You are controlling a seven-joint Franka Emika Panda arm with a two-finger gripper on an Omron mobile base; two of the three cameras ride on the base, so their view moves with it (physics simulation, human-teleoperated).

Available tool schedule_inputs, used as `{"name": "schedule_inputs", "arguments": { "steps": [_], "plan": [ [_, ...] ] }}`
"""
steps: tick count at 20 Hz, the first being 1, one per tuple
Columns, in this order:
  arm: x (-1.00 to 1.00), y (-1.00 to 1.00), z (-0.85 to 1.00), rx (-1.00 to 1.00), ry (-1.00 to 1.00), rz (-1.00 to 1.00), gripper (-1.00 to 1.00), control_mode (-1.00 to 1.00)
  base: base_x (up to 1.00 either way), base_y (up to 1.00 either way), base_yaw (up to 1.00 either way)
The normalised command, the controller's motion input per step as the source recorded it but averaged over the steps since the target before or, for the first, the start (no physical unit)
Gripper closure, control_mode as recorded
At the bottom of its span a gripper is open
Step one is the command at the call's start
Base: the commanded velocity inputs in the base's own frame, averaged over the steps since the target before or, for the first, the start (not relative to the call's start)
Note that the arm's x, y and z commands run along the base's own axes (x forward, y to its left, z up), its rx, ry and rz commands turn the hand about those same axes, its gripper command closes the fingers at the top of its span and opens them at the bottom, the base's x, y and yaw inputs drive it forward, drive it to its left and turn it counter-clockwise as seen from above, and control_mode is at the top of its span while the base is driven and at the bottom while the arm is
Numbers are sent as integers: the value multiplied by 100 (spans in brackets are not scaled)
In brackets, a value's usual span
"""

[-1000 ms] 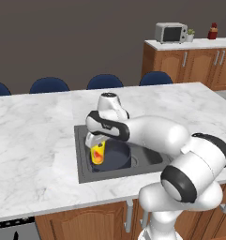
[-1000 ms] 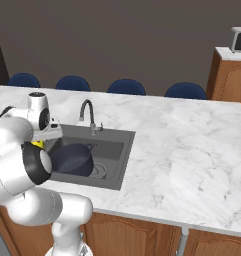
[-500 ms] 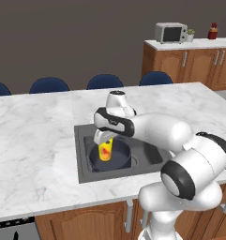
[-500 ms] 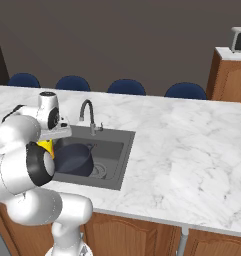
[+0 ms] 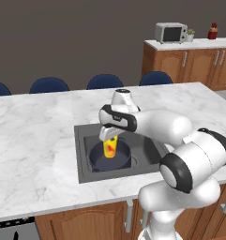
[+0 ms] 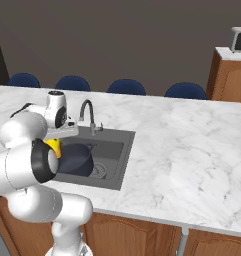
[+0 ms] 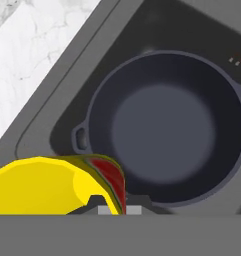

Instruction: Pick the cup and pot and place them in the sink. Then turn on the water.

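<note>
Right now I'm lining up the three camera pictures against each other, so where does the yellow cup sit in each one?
Left base view: the cup hangs left of centre, under the gripper, above the pot in the sink.
Right base view: the cup peeks out at the left, between the arm and the pot.
Hand view: the cup fills the lower left corner.
Shared landmark: the pot.

The pot (image 7: 167, 127) sits in the sink (image 7: 67, 107), one small handle facing the near wall. The yellow cup (image 7: 47, 185), red mark on its side, overlaps the pot's rim. Marble counter (image 7: 27, 60) lies beyond.
</note>
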Motion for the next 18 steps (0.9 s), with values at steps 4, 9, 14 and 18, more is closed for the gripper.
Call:
{"name": "schedule_inputs", "arguments": {
  "steps": [4, 9, 14, 18],
  "plan": [
    [9, -7, -10, 0, 0, 0, 100, -100, 0, 0, 0],
    [4, -3, -25, 0, 0, 0, 100, -100, 0, 0, 0],
    [0, -2, -30, 0, -1, 0, 100, -100, 0, 0, 0],
    [0, -1, -32, 0, -2, 0, 100, -100, 0, 0, 0]
  ]
}}
